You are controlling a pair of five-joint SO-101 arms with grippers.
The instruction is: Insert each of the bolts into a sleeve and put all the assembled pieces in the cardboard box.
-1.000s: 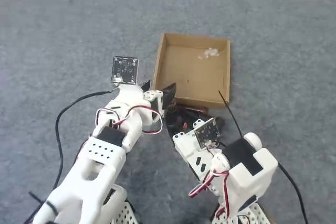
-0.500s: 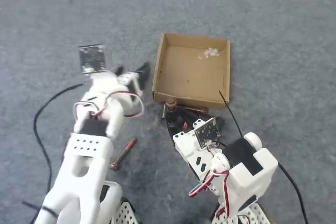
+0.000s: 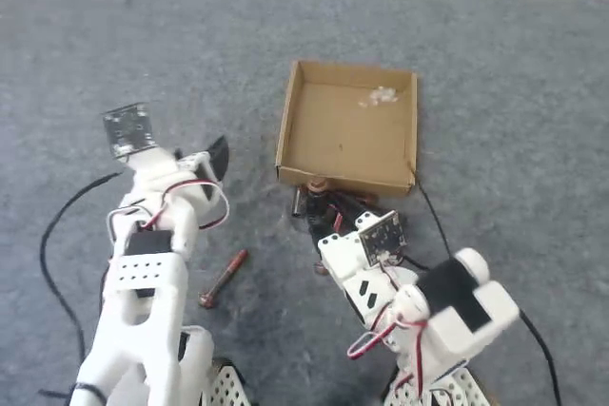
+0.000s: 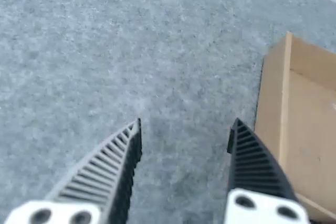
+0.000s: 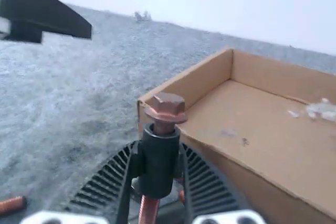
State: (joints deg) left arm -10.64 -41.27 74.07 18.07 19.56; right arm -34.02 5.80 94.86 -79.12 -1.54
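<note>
**Copper bolt sleeved, held just short of the box**

Copper shows at both ends of the black sleeve [image 5: 157, 174] in my right gripper [image 5: 157, 150]. The bolt's hex head [image 5: 166, 107] sticks out above the fingertips, and the jaws are clamped on the sleeve's sides. The piece's long axis stands roughly upright across the fingers, head up.

From the high view, the gripper sits just outside the box's near wall, towards its left corner. As I judge it, the piece only has to be lifted over that wall and carried forward before I let go. The right arm is plainly the one to do it.

My left gripper [image 4: 187, 123] is spread wide with nothing between the fingers. It hangs over bare table beside the box's left wall.

A second bolt [image 3: 223, 279] lies loose on the table towards the near edge, close by the left arm's base and well apart from the box. It lies on a slant, with its head towards the near edge. The left arm is nearer to it, so I would fetch it with that one.
</note>
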